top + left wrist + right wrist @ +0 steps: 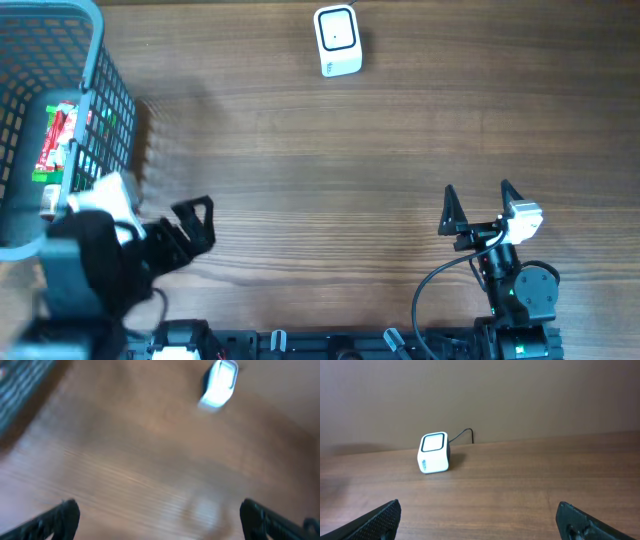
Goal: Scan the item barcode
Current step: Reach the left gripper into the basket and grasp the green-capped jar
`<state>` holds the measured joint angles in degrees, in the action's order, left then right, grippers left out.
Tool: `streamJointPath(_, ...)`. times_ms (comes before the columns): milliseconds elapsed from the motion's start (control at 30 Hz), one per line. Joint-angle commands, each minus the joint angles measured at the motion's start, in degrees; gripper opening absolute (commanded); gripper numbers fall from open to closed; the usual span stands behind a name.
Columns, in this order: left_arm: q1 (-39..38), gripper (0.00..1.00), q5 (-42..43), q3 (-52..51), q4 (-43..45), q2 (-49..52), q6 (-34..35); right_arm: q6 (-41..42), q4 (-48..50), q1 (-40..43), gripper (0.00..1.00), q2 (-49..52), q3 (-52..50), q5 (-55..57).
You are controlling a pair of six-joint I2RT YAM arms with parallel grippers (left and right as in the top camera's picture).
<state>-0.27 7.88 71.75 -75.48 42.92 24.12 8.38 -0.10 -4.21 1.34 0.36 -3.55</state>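
Note:
The item, a red and green packet [58, 137], lies inside the blue-grey basket [108, 75] at the far left. A white scanner [337, 41] with a dark-framed window stands at the table's back edge. It also shows in the right wrist view as the scanner [434, 453], and blurred in the left wrist view as the scanner [219, 385]. My left gripper [190, 228] is open and empty, just right of the basket's near corner. My right gripper [478, 192] is open and empty near the front right, pointing toward the scanner. Both wrist views show bare wood between the fingers: left gripper [160, 517], right gripper [480, 517].
The wooden table [330, 170] stretches between the basket and the right arm. The scanner's black cable [465, 433] runs to the wall behind it. A basket corner [20, 380] is blurred at the top left of the left wrist view.

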Motion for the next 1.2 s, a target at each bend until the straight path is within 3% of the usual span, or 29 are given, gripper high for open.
streamJointPath(0,-0.2,1.00,-5.1,22.7,-10.5,15.5,-4.4,0.7,0.2,-0.2,1.00,0.0,0.0,0.1)
streamJointPath(100,-0.2,1.00,-6.5,34.6,-11.1,24.6,-4.4,0.7,0.2,-0.2,1.00,0.0,0.0,0.1)
streamJointPath(267,-0.2,1.00,-6.3,36.2,-6.0,28.9,-4.3,0.7,0.2,-0.2,1.00,0.0,0.0,0.1)
streamJointPath(400,0.2,1.00,-16.5,36.2,-5.5,30.9,-13.1,0.7,0.2,-0.2,1.00,0.0,0.0,0.2)
streamJointPath(433,1.8,1.00,-22.0,36.2,-5.7,31.3,-13.1,0.7,0.2,-0.2,1.00,0.0,0.0,0.2)
streamJointPath(533,7.6,1.00,-26.7,36.2,-5.7,32.1,-16.4,0.7,0.2,-0.2,1.00,0.0,0.0,0.1)
streamJointPath(733,22.7,1.00,-27.0,36.2,2.8,35.2,-25.7,0.7,0.2,-0.2,1.00,0.0,0.0,0.1)
streamJointPath(1067,37.3,1.00,-26.8,36.2,2.9,48.0,-24.9,0.7,0.2,-0.2,1.00,0.0,0.0,0.1)
streamJointPath(1167,40.2,1.00,-22.6,36.1,3.0,51.0,-25.9,0.7,0.2,-0.2,1.00,0.0,0.0,0.1)
